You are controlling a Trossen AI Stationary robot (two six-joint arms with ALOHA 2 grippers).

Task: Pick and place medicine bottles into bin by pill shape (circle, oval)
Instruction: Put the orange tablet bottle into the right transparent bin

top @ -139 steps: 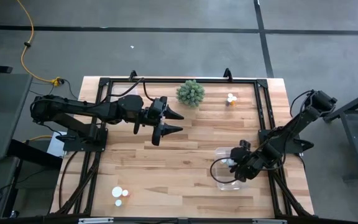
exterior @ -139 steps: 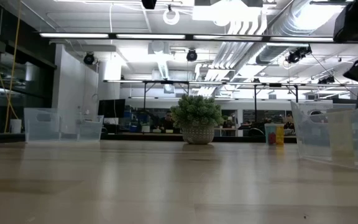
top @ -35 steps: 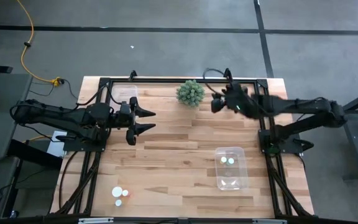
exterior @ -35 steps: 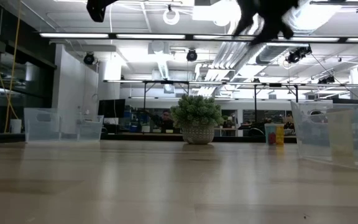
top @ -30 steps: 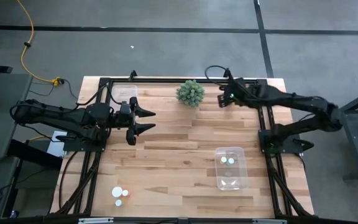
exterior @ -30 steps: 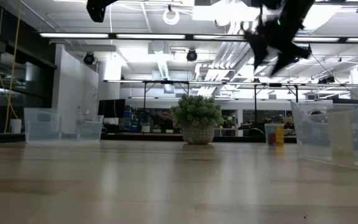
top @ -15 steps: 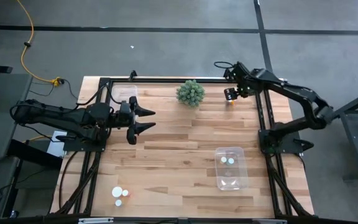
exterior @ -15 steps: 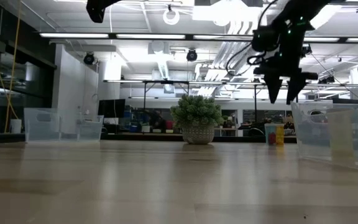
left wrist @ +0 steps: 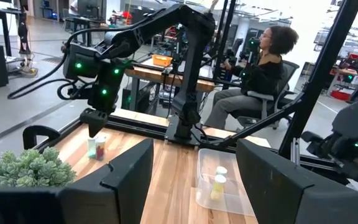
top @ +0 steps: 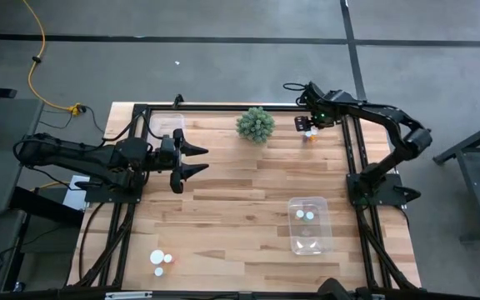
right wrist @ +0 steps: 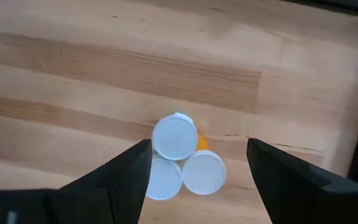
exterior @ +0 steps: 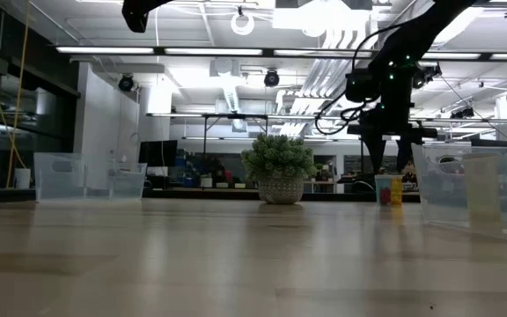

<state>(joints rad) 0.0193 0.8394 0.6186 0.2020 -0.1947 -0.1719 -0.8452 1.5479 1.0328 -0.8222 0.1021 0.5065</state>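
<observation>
High view, my right gripper (top: 307,127): upper right of the frame, poised over a cluster of medicine bottles (top: 310,133) near the table's far edge, just right of the green plant ball (top: 256,124).
High view, my left gripper (top: 195,161): left of centre, waiting above bare wood, fingers spread, nothing between them.
High view, clear bin (top: 325,242): lower right, with white-capped bottles inside; more bottles (top: 162,262) stand at lower left.
Low view, right gripper (exterior: 387,151): right of centre, pointing down directly above the bottles (exterior: 388,189).
Left wrist view: the bottles (left wrist: 96,147) stand at mid-left under my other arm; the bin (left wrist: 207,177) is at lower centre.
Right wrist view, my fingers (right wrist: 125,171): wide apart and empty, framing three white caps (right wrist: 175,137) packed touching each other at lower centre.
Step in hand, my judgement: the reach to pick one bottle.
Next move, my judgement: descend and close on a single cap; the tight cluster makes knocking the neighbours likely.
</observation>
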